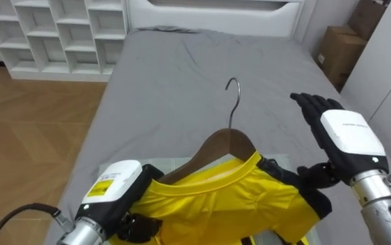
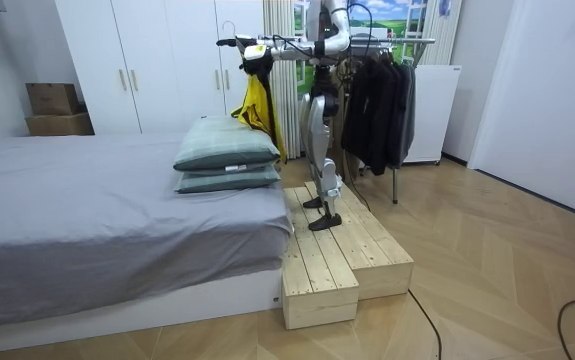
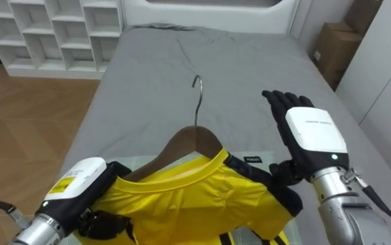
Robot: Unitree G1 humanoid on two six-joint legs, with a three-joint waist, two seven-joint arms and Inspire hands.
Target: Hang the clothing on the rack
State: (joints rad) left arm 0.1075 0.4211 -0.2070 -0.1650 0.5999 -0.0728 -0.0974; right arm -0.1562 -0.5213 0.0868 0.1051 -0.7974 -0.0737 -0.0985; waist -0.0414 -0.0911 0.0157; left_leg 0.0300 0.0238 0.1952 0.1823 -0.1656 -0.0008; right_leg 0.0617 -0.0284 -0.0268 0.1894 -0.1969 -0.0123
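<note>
One yellow shirt [image 1: 229, 197] on hanger [image 1: 226, 143], in left hand [image 1: 117, 190]

From over here, the robot is standing on the wooden platform [image 2: 352, 250] at the bed's corner, and the stacked pillows [image 2: 227, 155] are sitting under its outstretched arms, closing off any low reach. Ahead of both hands the grey bed [image 1: 181, 75] is lying flat, leaving open air above it. The hanger [image 1: 222, 143] with the yellow shirt [image 1: 229, 197] is filling the gap between the left hand [image 1: 117, 194] and the straight-fingered right hand [image 1: 334, 133]. The rack of dark clothes [image 2: 382, 95] is crowding in just behind its back.
</note>
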